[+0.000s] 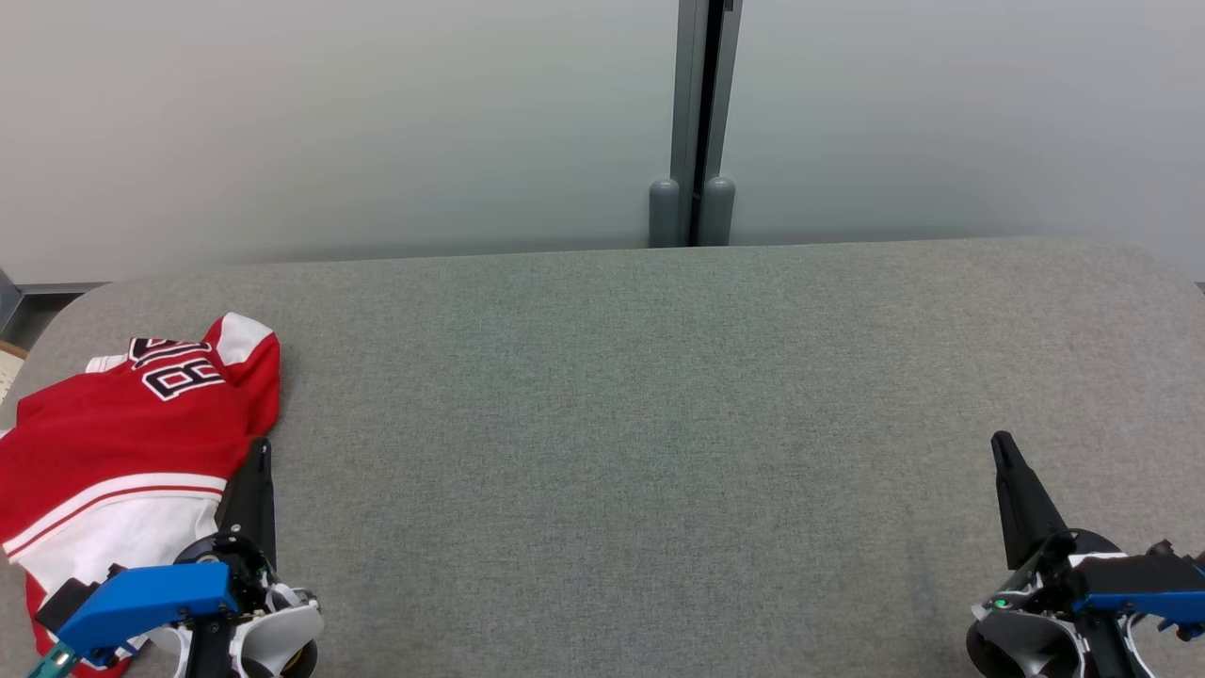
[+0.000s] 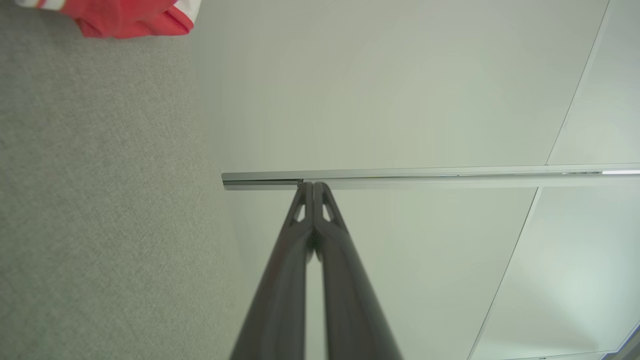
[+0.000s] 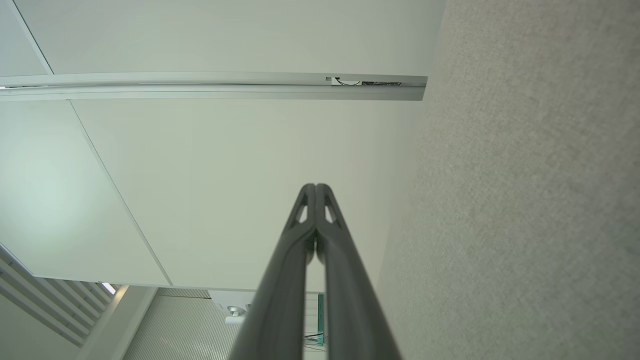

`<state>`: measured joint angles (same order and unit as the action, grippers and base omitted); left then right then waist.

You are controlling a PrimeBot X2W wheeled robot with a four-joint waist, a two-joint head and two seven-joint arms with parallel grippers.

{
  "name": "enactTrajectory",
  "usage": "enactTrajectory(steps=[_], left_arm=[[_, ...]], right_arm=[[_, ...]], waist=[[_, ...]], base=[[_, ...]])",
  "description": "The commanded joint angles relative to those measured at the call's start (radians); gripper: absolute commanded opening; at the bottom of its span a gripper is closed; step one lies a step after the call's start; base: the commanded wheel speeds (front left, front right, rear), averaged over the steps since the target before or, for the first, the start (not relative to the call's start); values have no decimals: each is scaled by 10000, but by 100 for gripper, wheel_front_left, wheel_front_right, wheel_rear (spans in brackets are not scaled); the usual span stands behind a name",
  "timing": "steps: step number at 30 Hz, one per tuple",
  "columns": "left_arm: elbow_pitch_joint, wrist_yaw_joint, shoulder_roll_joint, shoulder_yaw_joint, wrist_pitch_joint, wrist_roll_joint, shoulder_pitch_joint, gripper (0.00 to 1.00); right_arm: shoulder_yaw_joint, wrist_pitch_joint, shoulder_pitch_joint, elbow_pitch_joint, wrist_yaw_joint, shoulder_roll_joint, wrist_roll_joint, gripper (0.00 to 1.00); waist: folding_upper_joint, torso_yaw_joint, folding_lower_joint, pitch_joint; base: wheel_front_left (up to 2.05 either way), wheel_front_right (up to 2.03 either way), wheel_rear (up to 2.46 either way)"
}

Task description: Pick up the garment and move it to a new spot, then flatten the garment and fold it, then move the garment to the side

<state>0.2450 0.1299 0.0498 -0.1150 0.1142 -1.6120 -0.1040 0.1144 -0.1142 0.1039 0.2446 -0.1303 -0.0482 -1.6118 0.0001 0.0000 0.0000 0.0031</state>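
Observation:
The garment [image 1: 122,443] is a red and white jersey with black-and-white numbers, lying crumpled at the far left of the grey fabric surface [image 1: 640,424]. A red corner of the garment [image 2: 132,17] shows at the top left of the left wrist view. My left gripper [image 1: 261,444] is shut and empty, its tips just off the jersey's right edge; its fingers [image 2: 314,186] are pressed together. My right gripper [image 1: 1001,440] is at the lower right, shut with nothing in it, far from the jersey. The tips of the right gripper [image 3: 315,186] also meet in the right wrist view.
A pale partition wall [image 1: 329,122] with a grey vertical post [image 1: 695,122] runs behind the surface. The surface's left edge curves away near the jersey. A wide stretch of grey fabric lies between the two grippers.

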Motion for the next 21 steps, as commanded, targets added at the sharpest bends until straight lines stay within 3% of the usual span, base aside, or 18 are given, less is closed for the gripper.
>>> enactTrajectory(steps=[1,8,9,21], left_arm=[[5,40,-9,-20,30,-17,-106,0],[5,40,-9,-19,30,-17,-106,0],[-1,0,0,0,-2,1,0,100],[21,-116,-13,318,-478,556,387,100]], right_arm=[[6,-7,93,11,-8,-40,-21,0],[6,-7,93,11,-8,-40,-21,0],[-1,2,0,-1,0,0,0,100],[-329,467,-231,125,11,39,431,100]], waist=[[-1,0,0,0],[-1,0,0,0],[-1,0,0,0],[-1,-3,0,-4]], base=[[0,0,0],[0,0,0],[0,0,0],[0,0,0]])
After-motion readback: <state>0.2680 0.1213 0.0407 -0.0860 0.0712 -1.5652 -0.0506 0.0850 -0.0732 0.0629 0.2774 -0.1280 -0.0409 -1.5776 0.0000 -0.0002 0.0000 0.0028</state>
